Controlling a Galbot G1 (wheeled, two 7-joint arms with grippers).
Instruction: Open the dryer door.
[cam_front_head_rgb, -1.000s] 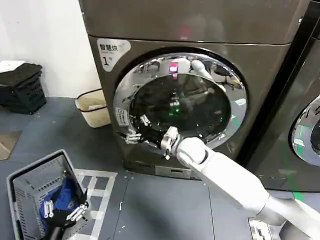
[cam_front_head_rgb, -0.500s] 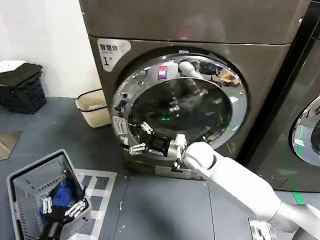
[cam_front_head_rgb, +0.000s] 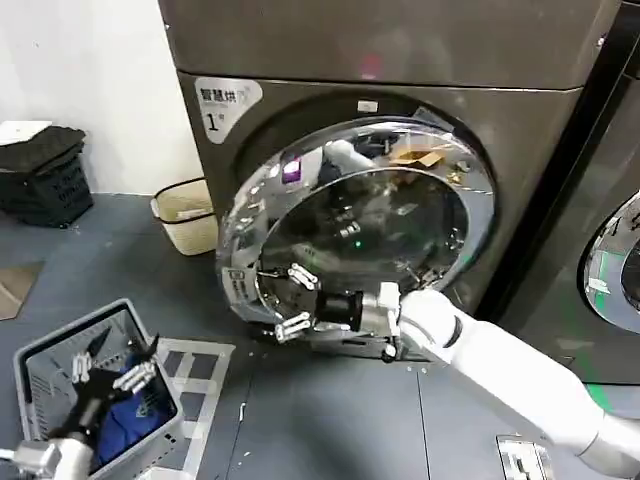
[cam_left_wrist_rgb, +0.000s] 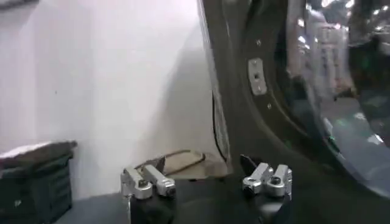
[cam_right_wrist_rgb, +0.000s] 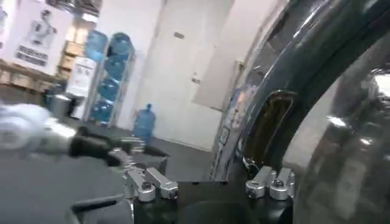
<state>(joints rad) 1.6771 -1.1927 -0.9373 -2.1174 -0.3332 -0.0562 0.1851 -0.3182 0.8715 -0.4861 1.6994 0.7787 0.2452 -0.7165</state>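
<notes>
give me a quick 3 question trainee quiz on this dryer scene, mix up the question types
1. True or false: the dryer door sits flush and shut against the dryer.
2. Which gripper is at the door's lower-left rim? A) left gripper B) right gripper C) both
3. Fill in: the left gripper hovers over the grey ____ on the floor.

Key
1. False: its left edge stands out from the front, partly open.
2. B, with fingers spread.
3. basket, which holds something blue.
</notes>
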